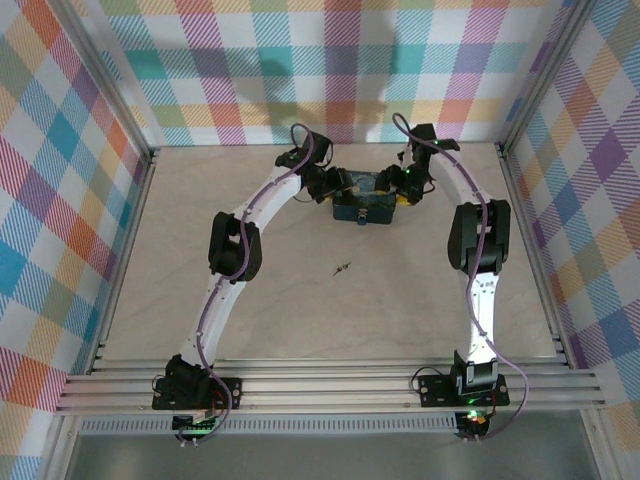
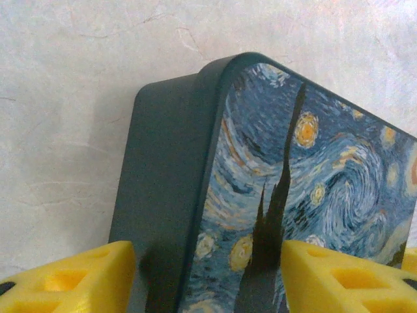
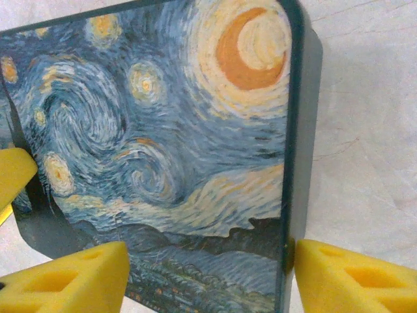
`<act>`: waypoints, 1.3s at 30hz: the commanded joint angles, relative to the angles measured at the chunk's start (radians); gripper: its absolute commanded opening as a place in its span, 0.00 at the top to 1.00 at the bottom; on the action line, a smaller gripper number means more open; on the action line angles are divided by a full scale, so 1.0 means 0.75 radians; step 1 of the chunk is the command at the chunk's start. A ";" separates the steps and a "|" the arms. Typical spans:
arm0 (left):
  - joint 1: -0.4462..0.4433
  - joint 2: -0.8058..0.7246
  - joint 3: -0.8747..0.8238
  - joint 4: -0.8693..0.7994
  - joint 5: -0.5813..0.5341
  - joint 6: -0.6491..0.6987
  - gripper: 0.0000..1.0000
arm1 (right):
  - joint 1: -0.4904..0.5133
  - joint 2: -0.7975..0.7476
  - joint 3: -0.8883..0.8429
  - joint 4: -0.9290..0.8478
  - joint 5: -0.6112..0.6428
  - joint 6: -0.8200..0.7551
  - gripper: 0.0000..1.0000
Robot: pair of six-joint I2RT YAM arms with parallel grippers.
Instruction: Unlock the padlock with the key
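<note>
The starry-night tin [image 1: 362, 203] lies at the back middle of the table. On its near wall hangs a tiny dark piece with a silver glint, apparently the padlock [image 1: 362, 216], too small to make out. The key [image 1: 343, 268] lies alone on the table in front of the tin. My left gripper [image 1: 331, 186] is open at the tin's left end, its yellow fingers [image 2: 65, 280] set apart, one over the painted lid [image 2: 306, 176], the other by the side wall. My right gripper [image 1: 404, 185] is open at the right end, one finger [image 3: 355, 280] against the tin's side wall [image 3: 306, 130].
The pale marbled tabletop [image 1: 250, 300] is walled by checked panels with aluminium posts on the left, back and right. An aluminium rail [image 1: 330, 385] carrying both arm bases runs along the near edge. A yellow finger of the left gripper [image 3: 13, 176] shows at the lid's far side.
</note>
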 commanded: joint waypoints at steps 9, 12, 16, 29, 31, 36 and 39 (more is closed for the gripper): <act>0.043 -0.397 -0.452 -0.048 -0.189 0.227 0.37 | 0.007 -0.414 -0.427 0.146 0.037 0.020 0.20; 0.040 -0.549 -0.734 0.068 -0.200 0.228 0.37 | 0.008 -0.515 -0.557 0.190 0.035 0.024 0.20; 0.018 -0.722 -1.071 0.166 -0.185 0.234 0.37 | 0.008 -0.650 -0.771 0.285 0.030 0.052 0.20; -0.319 -0.692 -1.152 0.025 -0.189 0.583 0.44 | 0.012 -0.788 -1.148 0.477 0.032 0.116 0.22; -0.345 -0.645 -1.082 -0.009 -0.176 0.638 0.44 | 0.012 -0.783 -1.155 0.492 0.034 0.114 0.21; -0.367 -0.544 -0.942 -0.110 -0.178 0.718 0.47 | 0.012 -0.753 -1.150 0.520 -0.002 0.138 0.21; -0.369 -0.504 -0.895 -0.154 -0.171 0.747 0.55 | 0.012 -0.764 -1.157 0.521 0.003 0.131 0.20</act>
